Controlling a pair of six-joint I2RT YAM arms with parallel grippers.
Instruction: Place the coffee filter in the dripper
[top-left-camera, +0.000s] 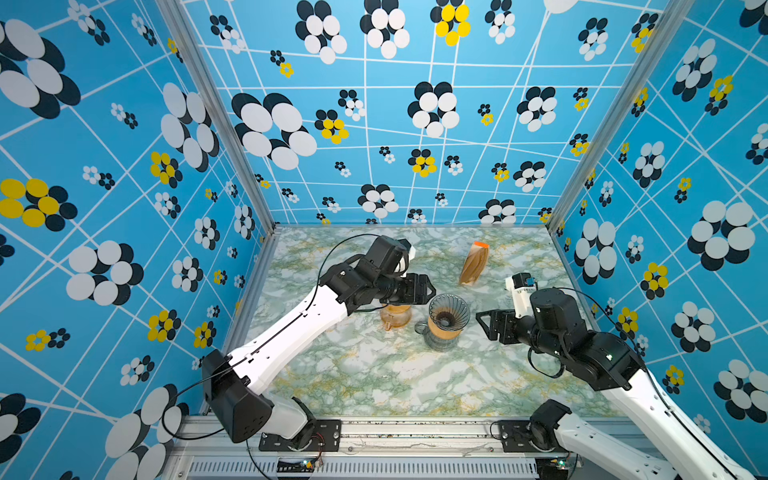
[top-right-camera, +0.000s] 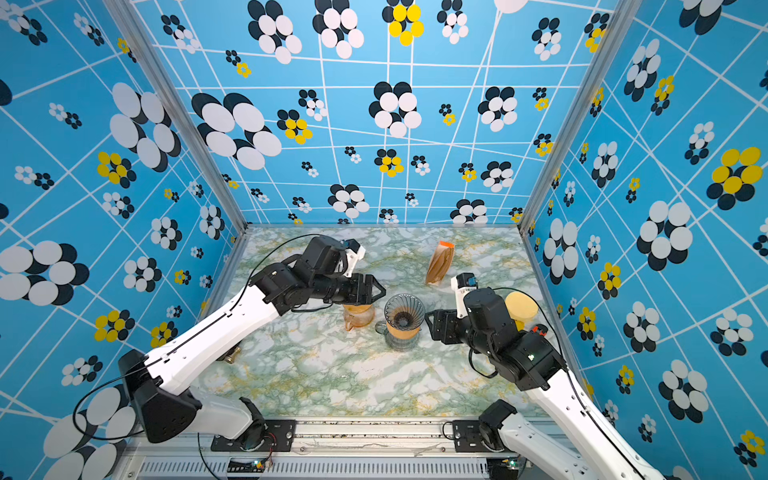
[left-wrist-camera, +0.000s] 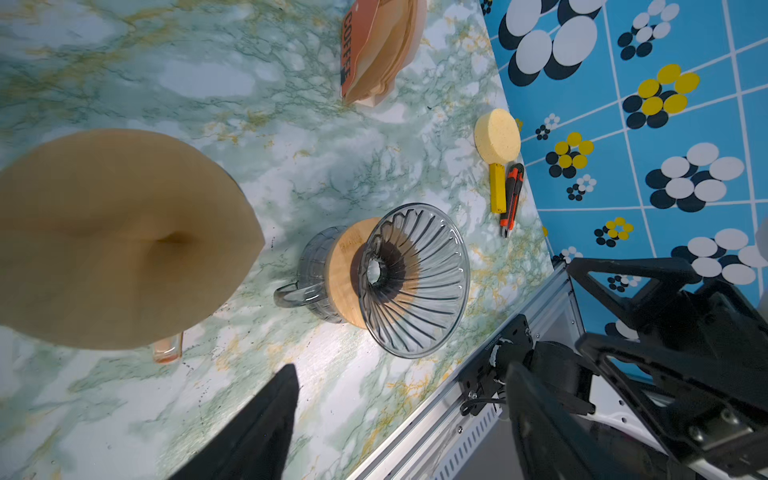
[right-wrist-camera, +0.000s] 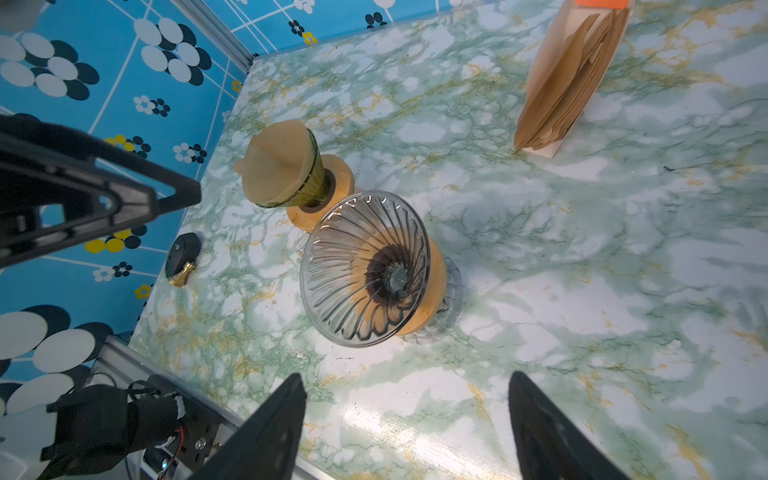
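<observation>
One paper cone, seated in amber

Brown coffee filter (right-wrist-camera: 278, 162) sits in the amber dripper (right-wrist-camera: 311, 185), lower middle of both top views, just left of the clear glass dripper (top-left-camera: 449, 311). Both the left gripper (left-wrist-camera: 401, 370) and right gripper (right-wrist-camera: 407, 374) gape, empty. Paper looks featherlight, floppy, easily crushed: pinch its upper rim gently.
</observation>
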